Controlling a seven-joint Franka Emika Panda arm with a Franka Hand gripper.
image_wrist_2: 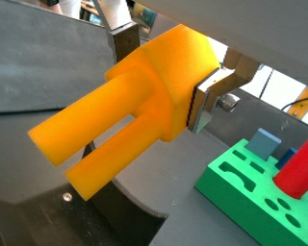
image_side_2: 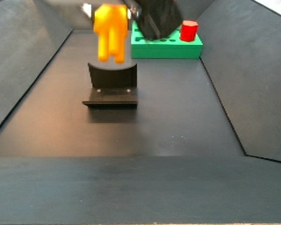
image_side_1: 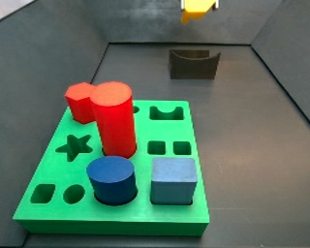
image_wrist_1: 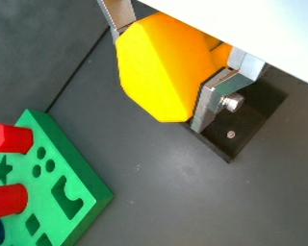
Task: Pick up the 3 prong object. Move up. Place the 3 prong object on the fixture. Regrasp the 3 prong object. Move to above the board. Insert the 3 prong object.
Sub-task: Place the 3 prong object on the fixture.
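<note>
Wrist views: pincer (image_wrist_2: 169, 72) clamps orange-yellow plastic 2 prong object (image_wrist_2: 124, 106). Side view: it hangs above dark grey notched fixture (image_side_2: 111, 77), w/ bright green board (image_side_2: 167, 42) beyond.

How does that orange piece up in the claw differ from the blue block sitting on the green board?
The 2 prong object is orange-yellow, elongated, with prongs; the blue block is a plain cube. The orange piece hangs in the air, clamped in the tool above the fixture; the blue block rests on the board. Both look like smooth plastic.
</note>
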